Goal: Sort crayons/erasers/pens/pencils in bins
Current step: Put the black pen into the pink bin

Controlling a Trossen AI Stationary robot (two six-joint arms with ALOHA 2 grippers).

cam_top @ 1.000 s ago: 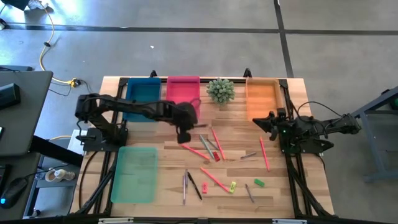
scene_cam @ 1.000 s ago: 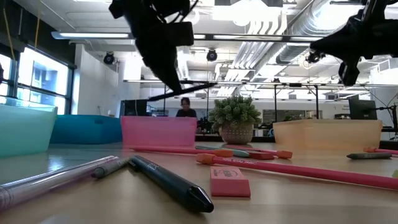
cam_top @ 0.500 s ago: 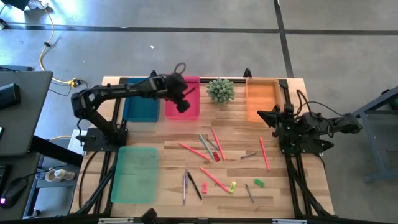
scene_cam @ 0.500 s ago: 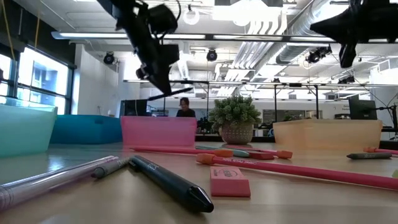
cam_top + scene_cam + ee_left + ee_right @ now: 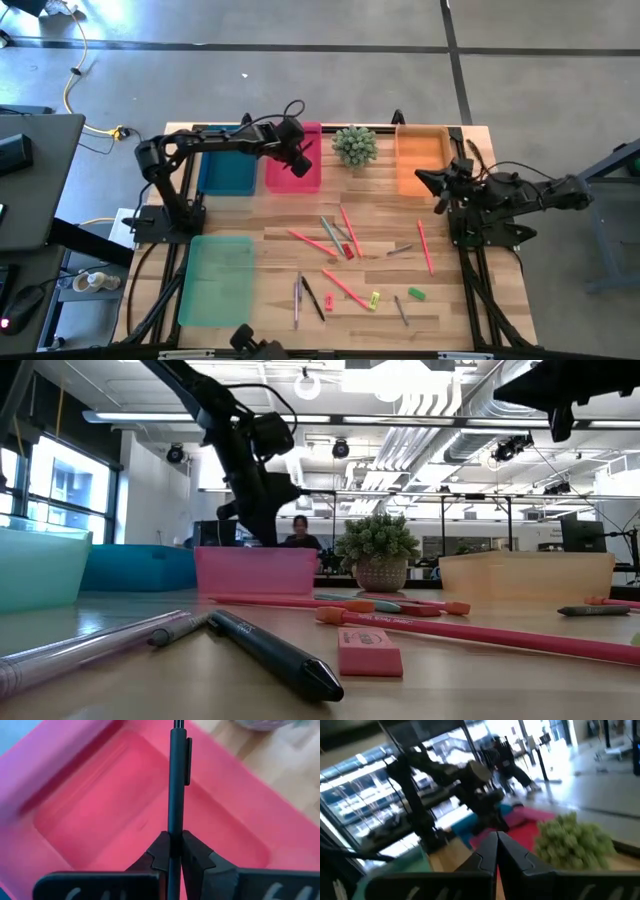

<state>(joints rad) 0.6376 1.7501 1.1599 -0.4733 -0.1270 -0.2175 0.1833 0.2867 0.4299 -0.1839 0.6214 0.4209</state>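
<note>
No brand, label or writing could be read on anything before me.

My left gripper (image 5: 296, 158) was over the pink bin (image 5: 294, 172) in the upper middle of the high view, its fingers (image 5: 160, 851) clamped on a black pen (image 5: 174, 795). In my left wrist view the pen ran straight out from between the fingers, its clip on one side, above the bin's bare pink floor. My left arm reached from its base at the left of the table, across the teal-blue bin (image 5: 226, 175), with the wrist bent down toward the pink one.

My right gripper (image 5: 432, 181) was raised at the right of the table, just beside the orange bin (image 5: 420, 158), its fingers (image 5: 490, 851) pressed together on nothing. That arm was raised and stretched inward from the right edge.

The pale-green bin (image 5: 217, 278) sat at lower left. The loose sticks lay in the middle of the table; the green eraser (image 5: 416, 293) and yellow eraser (image 5: 375, 297) lay at lower right of centre, with one red eraser (image 5: 369, 651) near the low camera. A small plant (image 5: 354, 145) stood between the pink and orange bins.
</note>
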